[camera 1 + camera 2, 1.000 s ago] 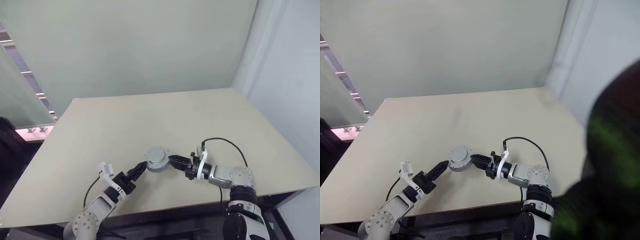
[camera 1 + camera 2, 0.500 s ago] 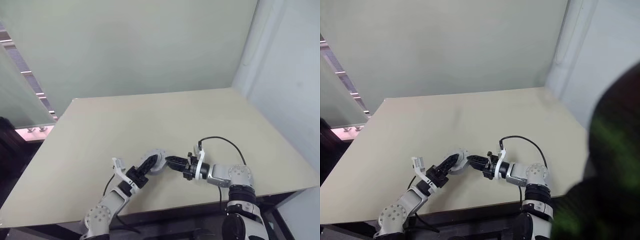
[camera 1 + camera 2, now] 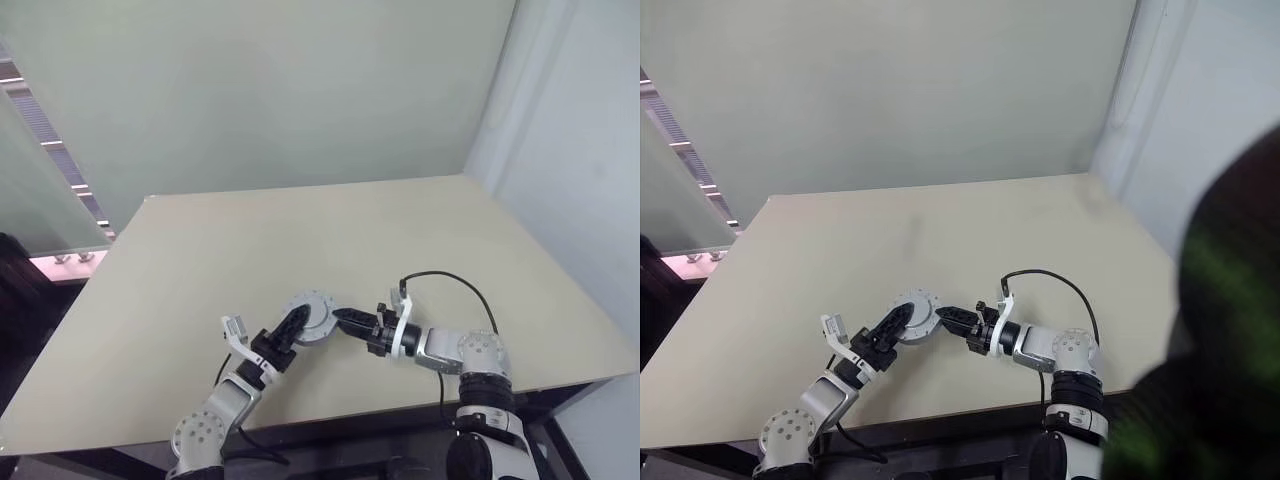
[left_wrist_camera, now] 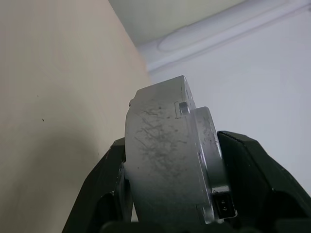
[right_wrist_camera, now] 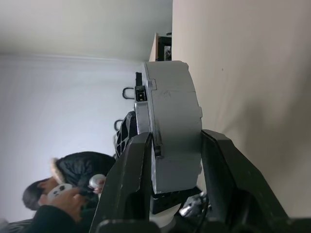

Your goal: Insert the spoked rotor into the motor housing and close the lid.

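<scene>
**A:** What is nearest, low in the frame?

**B:** The two arms. The left claw (image 3: 297, 326) comes up from the lower left. The right claw (image 3: 343, 322) comes in from the lower right. A black cable (image 3: 447, 282) loops over the right arm.

**A:** What do the claws have?

**B:** They meet on one round grey part, the motor housing (image 3: 312, 318). It sits low in the middle of the frame, just above the table (image 3: 300, 230).

**A:** Is the left claw shut on it?

**B:** Yes. In the left wrist view its two black fingers (image 4: 252, 170) press on both flat sides of the motor housing (image 4: 167, 160). The claw is part way open, as wide as the part is thick.

**A:** And the right claw?

**B:** The same. In the right wrist view its fingers (image 5: 129, 179) sit on each side of the motor housing (image 5: 172, 126), tight against it. A flat grey disc, the lid (image 4: 210, 145), lies against one side of the housing.

**A:** Can you see the spoked rotor?

**B:** I cannot tell where it is.

**A:** What is farther off?

**B:** The tan table runs up to the middle of the frame. Behind it is a pale green wall (image 3: 280, 90). In the right wrist view a person in a dark coat (image 5: 73, 179) shows at the lower left, holding a small controller (image 5: 60, 191).
</scene>
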Controlling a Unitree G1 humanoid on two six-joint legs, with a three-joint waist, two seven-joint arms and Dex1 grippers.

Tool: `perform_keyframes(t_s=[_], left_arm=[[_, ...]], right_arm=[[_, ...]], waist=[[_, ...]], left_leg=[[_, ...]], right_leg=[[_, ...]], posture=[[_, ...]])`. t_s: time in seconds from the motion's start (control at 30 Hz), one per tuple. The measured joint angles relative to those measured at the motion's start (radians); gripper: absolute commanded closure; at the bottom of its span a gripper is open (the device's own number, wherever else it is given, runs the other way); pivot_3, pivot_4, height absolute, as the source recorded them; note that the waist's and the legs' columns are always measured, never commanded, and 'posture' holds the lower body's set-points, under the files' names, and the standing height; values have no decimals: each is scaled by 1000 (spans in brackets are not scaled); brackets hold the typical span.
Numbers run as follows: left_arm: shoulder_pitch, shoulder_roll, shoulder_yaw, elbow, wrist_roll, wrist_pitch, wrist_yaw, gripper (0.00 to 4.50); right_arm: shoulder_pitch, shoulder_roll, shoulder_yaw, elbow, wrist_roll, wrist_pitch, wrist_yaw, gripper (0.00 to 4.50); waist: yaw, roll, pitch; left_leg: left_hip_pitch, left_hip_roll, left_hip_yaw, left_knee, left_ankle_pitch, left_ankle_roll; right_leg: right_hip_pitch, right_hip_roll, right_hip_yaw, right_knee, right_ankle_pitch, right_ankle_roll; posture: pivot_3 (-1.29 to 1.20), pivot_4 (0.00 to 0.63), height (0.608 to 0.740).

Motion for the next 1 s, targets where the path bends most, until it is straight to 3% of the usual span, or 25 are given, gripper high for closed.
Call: perform_keyframes(t_s=[0.2, 0.33, 0.5, 0.7, 1.0], left_arm=[[-26, -7, 65, 39, 3, -86, 47, 2469], [-32, -2, 93, 42, 10, -132, 60, 2471], [-77, 26, 117, 76, 101, -247, 95, 2473], [-142, 97, 119, 223, 342, -467, 166, 2482], [-187, 148, 102, 393, 515, -611, 172, 2482]], right_arm=[[29, -46, 142, -90, -13, -91, 74, 67], [64, -81, 226, -124, -86, -256, 87, 0], [139, -183, 436, -196, -217, -469, 190, 0], [180, -292, 670, -231, -433, -801, 285, 0], [176, -303, 750, -176, -562, -1023, 320, 0]], waist=[[0, -1, 0], [4, -1, 0], [13, -4, 1], [21, -6, 1], [46, -13, 2]], left_leg=[[-1, 0, 0, 0, 0, 0], [-1, -1, -1, 0, 0, 0], [-1, 0, 0, 0, 0, 0], [-1, 0, 0, 1, 0, -1], [-1, -1, -1, 1, 0, -2]], right_leg=[[-1, 0, 0, 0, 0, 0], [-1, 0, 0, 0, 0, 0], [-1, 0, 1, -1, 0, 0], [-1, 1, 1, 0, 0, 0], [-1, 0, 1, 0, 1, -1]], posture=[[0, 0, 740], [0, 0, 740], [0, 0, 740], [0, 0, 740], [0, 0, 740]])
